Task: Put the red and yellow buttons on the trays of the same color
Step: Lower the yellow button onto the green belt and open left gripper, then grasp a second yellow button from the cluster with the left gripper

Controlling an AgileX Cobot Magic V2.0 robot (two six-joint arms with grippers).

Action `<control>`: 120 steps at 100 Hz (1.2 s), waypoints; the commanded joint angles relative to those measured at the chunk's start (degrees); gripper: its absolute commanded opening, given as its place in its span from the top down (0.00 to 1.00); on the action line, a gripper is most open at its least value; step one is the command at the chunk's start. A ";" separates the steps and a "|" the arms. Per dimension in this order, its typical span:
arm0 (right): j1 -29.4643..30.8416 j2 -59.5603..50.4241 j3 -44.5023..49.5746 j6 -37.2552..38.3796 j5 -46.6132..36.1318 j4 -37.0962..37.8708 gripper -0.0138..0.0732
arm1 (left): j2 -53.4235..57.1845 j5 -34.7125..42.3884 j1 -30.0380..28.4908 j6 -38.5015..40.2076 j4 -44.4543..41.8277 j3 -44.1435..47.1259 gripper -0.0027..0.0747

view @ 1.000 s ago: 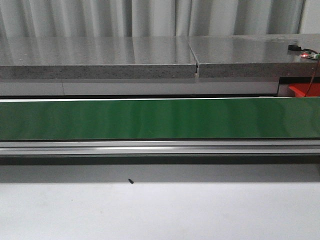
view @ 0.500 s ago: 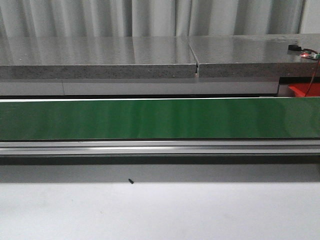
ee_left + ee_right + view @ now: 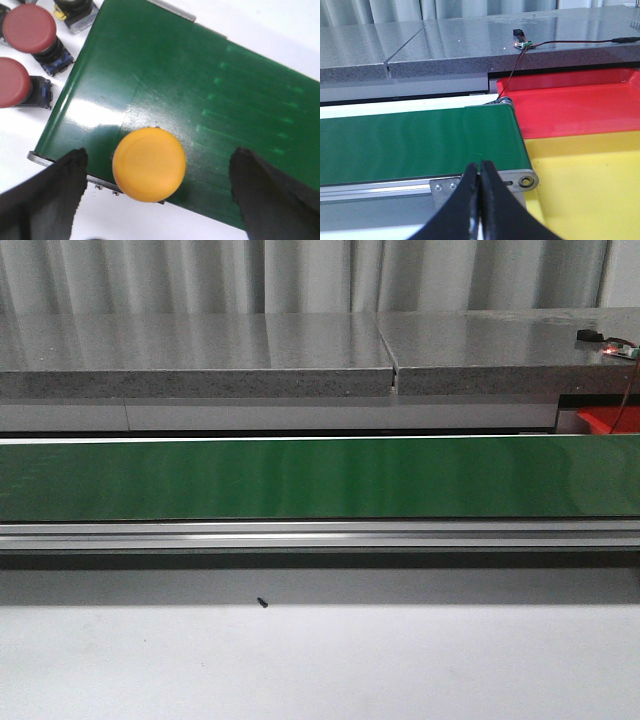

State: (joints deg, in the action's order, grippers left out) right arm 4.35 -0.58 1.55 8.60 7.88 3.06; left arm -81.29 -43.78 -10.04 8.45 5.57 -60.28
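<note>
In the left wrist view a yellow button (image 3: 149, 164) stands on the green belt (image 3: 200, 100) at its edge. My left gripper (image 3: 157, 192) is open above it, one finger on each side, not touching. Two red buttons (image 3: 29, 29) (image 3: 12, 82) and a dark one with a yellow part (image 3: 75, 10) lie on the white table beside the belt. In the right wrist view my right gripper (image 3: 480, 172) is shut and empty above the belt's end (image 3: 420, 145). The red tray (image 3: 580, 105) and the yellow tray (image 3: 590, 185) lie past that end. Neither gripper shows in the front view.
The front view shows the green belt (image 3: 320, 478) running across, its aluminium rail (image 3: 320, 535) in front, a grey stone counter (image 3: 300, 350) behind, a corner of the red tray (image 3: 605, 420) at the far right, and a small black speck (image 3: 262, 603) on the white table.
</note>
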 commanded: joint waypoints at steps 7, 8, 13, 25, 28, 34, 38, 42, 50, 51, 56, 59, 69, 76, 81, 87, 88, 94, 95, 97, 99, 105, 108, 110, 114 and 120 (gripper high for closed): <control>0.37 -1.22 -0.78 -0.11 -4.94 0.25 0.92 | 6.49 1.88 -0.07 0.06 0.86 -1.80 0.23; 0.37 -1.22 -0.78 -0.11 -4.94 0.25 0.92 | 6.88 1.87 -0.21 0.06 0.86 -1.80 0.23; 0.37 -1.22 -0.78 -0.11 -4.94 0.25 0.92 | 8.05 0.79 -1.01 0.06 0.86 -1.80 0.23; 0.37 -1.22 -0.78 -0.11 -4.94 0.25 0.92 | 9.41 -2.31 -4.19 0.06 0.05 -1.80 0.23; 0.37 -1.22 -0.78 -0.11 -4.94 0.25 0.92 | 9.42 -2.93 -5.09 0.06 -0.25 -1.80 0.23; 0.37 -1.22 -0.78 -0.11 -4.94 0.25 0.92 | 9.42 -4.08 -7.32 -0.17 -0.61 -1.80 0.23; 0.37 -1.22 -0.78 -0.11 -4.94 0.25 0.92 | 9.42 -4.82 -8.94 -0.52 -0.65 -1.80 0.23; 0.37 -1.22 -0.78 -0.11 -4.94 0.25 0.92 | 9.42 -5.42 -10.30 -0.66 -0.74 -1.80 0.23; 0.37 -1.22 -0.78 -0.11 -4.94 0.25 0.92 | 9.17 -7.29 -13.52 -0.66 -0.74 -1.80 0.23; 0.37 -1.22 -0.78 -0.11 -4.94 0.25 0.92 | 9.07 -7.47 -13.78 -0.66 -0.74 -1.80 0.23; 0.37 -1.22 -0.78 -0.11 -4.94 0.25 0.92 | 8.62 -8.39 -15.54 -0.92 -0.74 -1.80 0.23; 0.37 -1.22 -0.78 -0.11 -4.94 0.25 0.92 | 8.24 -8.55 -16.74 -1.27 -0.74 -1.80 0.23; 0.37 -1.22 -0.78 -0.11 -4.94 0.25 0.92 | 6.21 -8.30 -19.77 -1.80 -0.74 -1.80 0.23; 0.37 -1.22 -0.78 -0.11 -4.94 0.25 0.92 | 4.24 -8.43 -21.77 -1.94 -0.74 -1.80 0.23; 0.37 -1.22 -0.78 -0.11 -4.94 0.25 0.92 | 2.59 -8.53 -22.92 -1.99 -0.74 -1.80 0.23; 0.37 -1.22 -0.78 -0.11 -4.94 0.25 0.92 | 0.60 -8.64 -24.01 -2.85 -0.43 -1.80 0.23; 0.37 -1.22 -0.78 -0.11 -4.94 0.25 0.92 | 0.09 -8.52 -24.12 -3.28 -0.26 -1.80 0.23; 0.37 -1.22 -0.78 -0.11 -4.94 0.25 0.92 | -1.80 -8.39 -24.87 -3.89 -0.25 -1.80 0.23; 0.37 -1.22 -0.78 -0.11 -4.94 0.25 0.92 | -2.22 -8.19 -24.86 -4.13 -0.25 -1.80 0.23; 0.37 -1.22 -0.78 -0.11 -4.94 0.25 0.92 | -2.86 -8.14 -25.22 -4.48 -0.25 -1.80 0.23; 0.37 -1.22 -0.78 -0.11 -4.94 0.25 0.92 | -3.25 -7.79 -25.49 -4.73 -0.25 -1.80 0.23; 0.37 -1.22 -0.78 -0.11 -4.94 0.25 0.92 | -4.98 -6.82 -26.06 -4.99 -0.25 -1.92 0.23; 0.37 -1.22 -0.78 -0.11 -4.94 0.25 0.92 | -5.71 -6.46 -26.51 -4.99 -0.25 -2.04 0.23; 0.37 -1.22 -0.78 -0.11 -4.94 0.25 0.92 | -6.27 -6.15 -26.61 -4.99 -0.25 -2.15 0.23; 0.37 -1.22 -0.78 -0.11 -4.94 0.25 0.92 | -7.43 -5.70 -27.11 -4.99 -0.25 -2.48 0.23; 0.37 -1.22 -0.78 -0.11 -4.94 0.25 0.92 | -8.93 -5.28 -27.85 -4.99 -0.25 -3.35 0.23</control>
State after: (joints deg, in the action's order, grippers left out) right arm 4.35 -0.58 1.55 8.60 7.88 3.06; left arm -90.40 -51.35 -37.05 3.68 4.58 -61.11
